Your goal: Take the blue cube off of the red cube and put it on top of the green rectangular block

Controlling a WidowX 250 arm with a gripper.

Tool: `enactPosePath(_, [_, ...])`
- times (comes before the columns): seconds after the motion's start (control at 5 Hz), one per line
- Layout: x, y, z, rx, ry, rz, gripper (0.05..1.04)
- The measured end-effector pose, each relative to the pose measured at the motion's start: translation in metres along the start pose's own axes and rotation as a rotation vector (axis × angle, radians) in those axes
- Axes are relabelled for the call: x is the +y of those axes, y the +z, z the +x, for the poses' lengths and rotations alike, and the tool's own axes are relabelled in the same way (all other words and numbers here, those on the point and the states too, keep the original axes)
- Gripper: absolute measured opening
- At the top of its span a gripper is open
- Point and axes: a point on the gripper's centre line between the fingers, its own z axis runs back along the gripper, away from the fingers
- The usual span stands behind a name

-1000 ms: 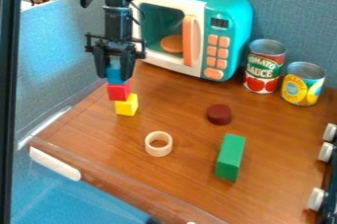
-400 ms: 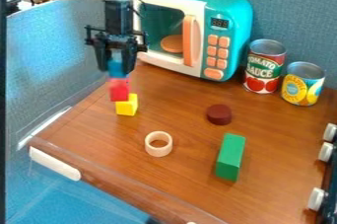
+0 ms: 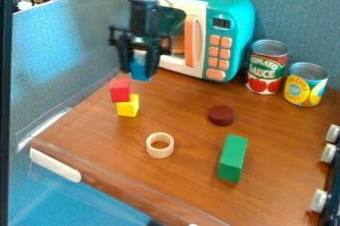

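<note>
The black gripper [image 3: 140,66] hangs at the upper left, in front of the microwave's left part, and is shut on the blue cube [image 3: 139,71]. That cube is held up and to the right of the red cube [image 3: 120,90], apart from it. Under the red one sits a yellow block [image 3: 128,105]. The green rectangular block [image 3: 231,158] lies on the wooden surface at the lower right, well away from the gripper.
A toy microwave [image 3: 229,16] stands at the back, with two cans [image 3: 267,65] to its right. A dark red disc [image 3: 221,115] and a pale wooden ring [image 3: 160,145] lie mid-table. Knobs [image 3: 319,200] line the right edge.
The gripper has moved right with the blue cube, which has come off the red cube. Red and yellow blocks remain stacked at the left.
</note>
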Motion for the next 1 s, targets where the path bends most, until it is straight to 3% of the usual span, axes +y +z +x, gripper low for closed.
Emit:
enactPosePath(0.2, [-0.059,-0.006,-0.003,-0.010,-0.112,0.033,0.581])
enactPosePath(0.6, [-0.143,-0.018,-0.019,0.019,-0.247,0.070,0.581])
enactPosePath(0.8, [-0.150,-0.036,-0.020,0.067,-0.215,0.070,0.581])
enactPosePath(1.0, [-0.154,-0.036,-0.022,0.077,-0.199,0.040,0.581])
